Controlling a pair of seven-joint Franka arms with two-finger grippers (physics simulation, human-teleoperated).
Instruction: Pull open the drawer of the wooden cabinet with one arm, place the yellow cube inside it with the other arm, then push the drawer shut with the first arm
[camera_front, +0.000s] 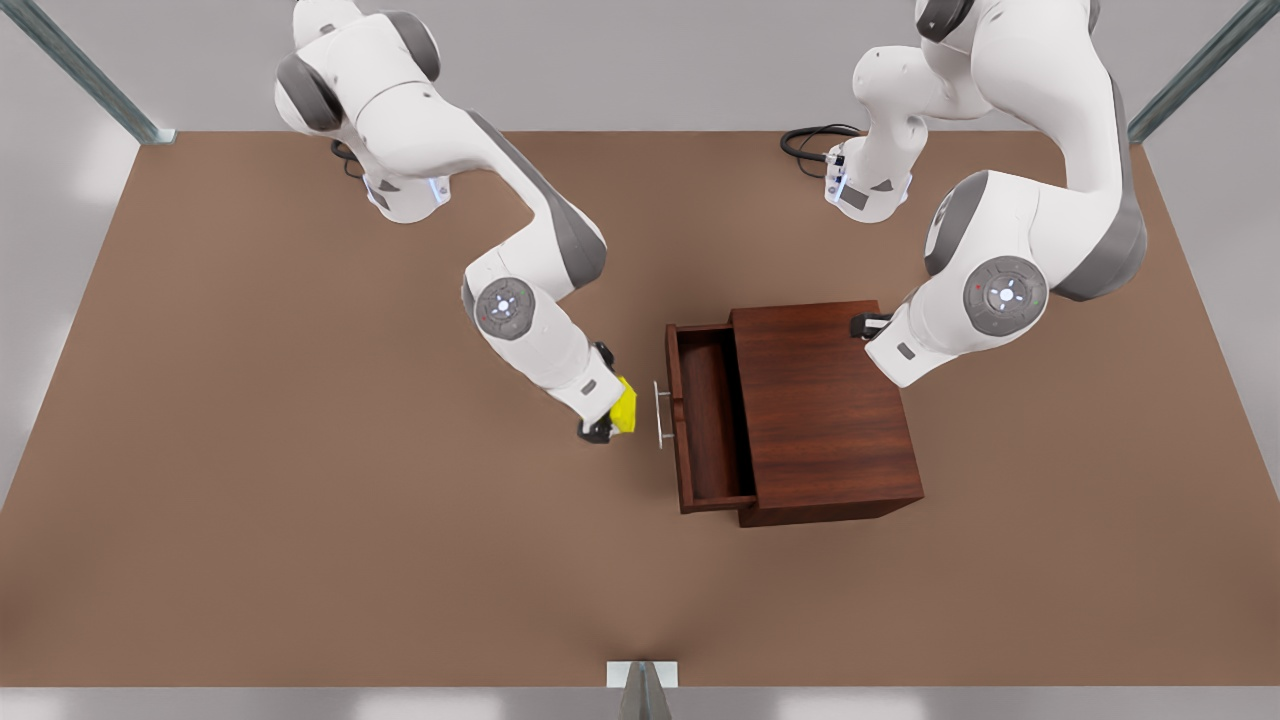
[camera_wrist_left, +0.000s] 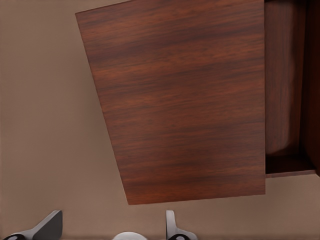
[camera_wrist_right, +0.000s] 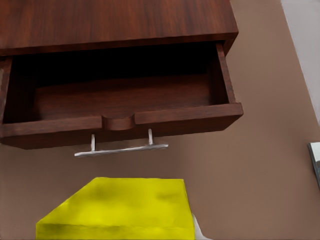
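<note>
On a brown tabletop, the right gripper, on the arm at the front view's left, clenches the yellow cube just off the silver bar handle of the drawer; from that gripper the handle lies at about three o'clock in the front view, close but not touching. The right wrist view looks over the yellow cube (it sits tilted in the grasp) toward the handle and the drawer, which stands pulled out with its dark interior bare. In the middle of the scene, the drawer projects from the side of the wooden cabinet that faces the front view's left, its tray open to the overhead camera. Farther right, the left gripper hangs over the cabinet's flat top near the far edge, at roughly one o'clock from the cabinet's centre in the front view. The left wrist view shows its fingertips spread apart and released, holding nothing, above the streaky top of the cabinet, with the open drawer beyond.
</note>
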